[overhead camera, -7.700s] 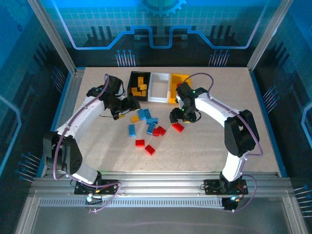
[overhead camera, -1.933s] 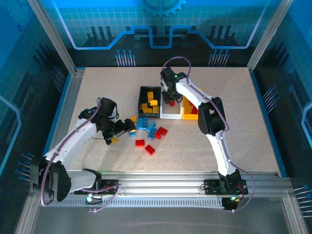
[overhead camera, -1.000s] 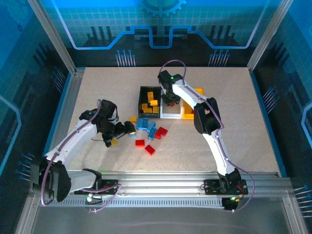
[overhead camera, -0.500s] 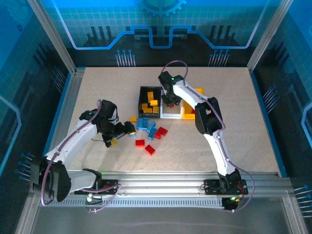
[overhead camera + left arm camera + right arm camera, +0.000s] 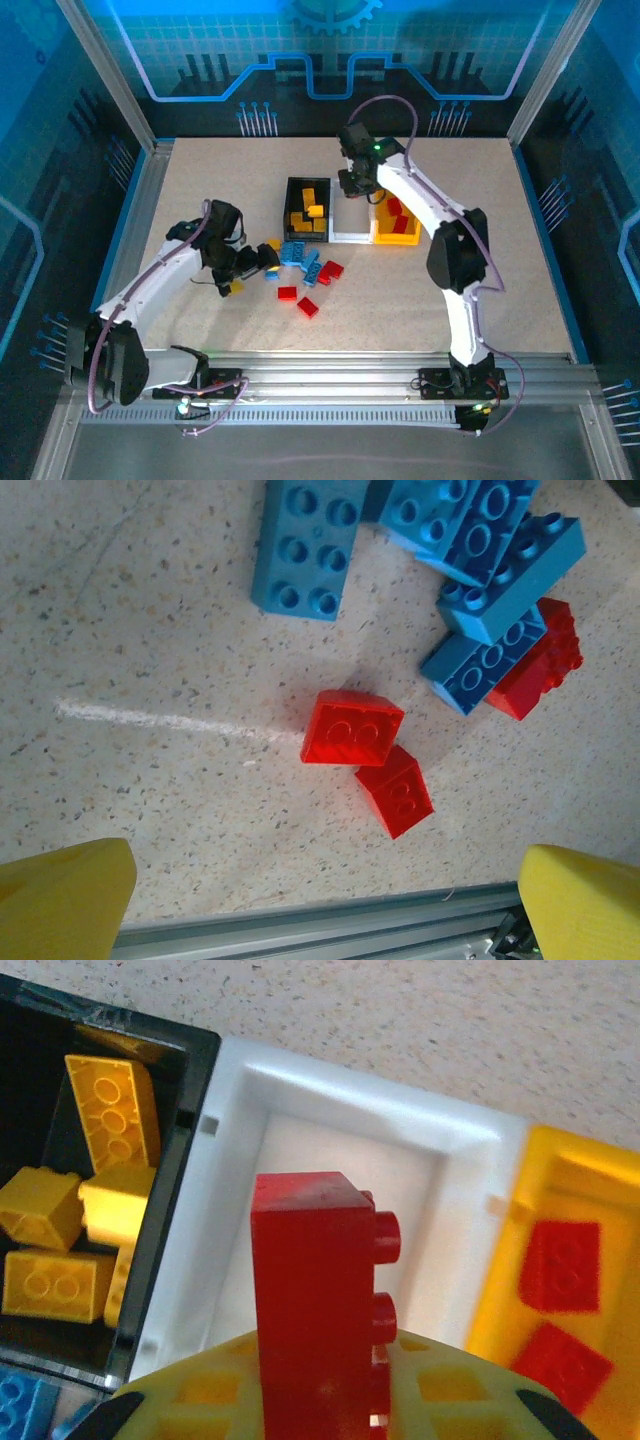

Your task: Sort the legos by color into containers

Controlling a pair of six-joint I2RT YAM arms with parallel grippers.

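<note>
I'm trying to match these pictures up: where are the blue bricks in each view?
Top external: blue bricks mid-table, just below the black bin.
Left wrist: upper right, above two red bricks.
Right wrist: bottom-left corner, below the black bin's wall.
Shared landmark: the black bin, in top external and right wrist.

Bright overhead light leaves soft shadows beneath my left arm on the speckled table, my left fingertips blur at the lens, and the red lego in my right gripper looks crisp.
</note>
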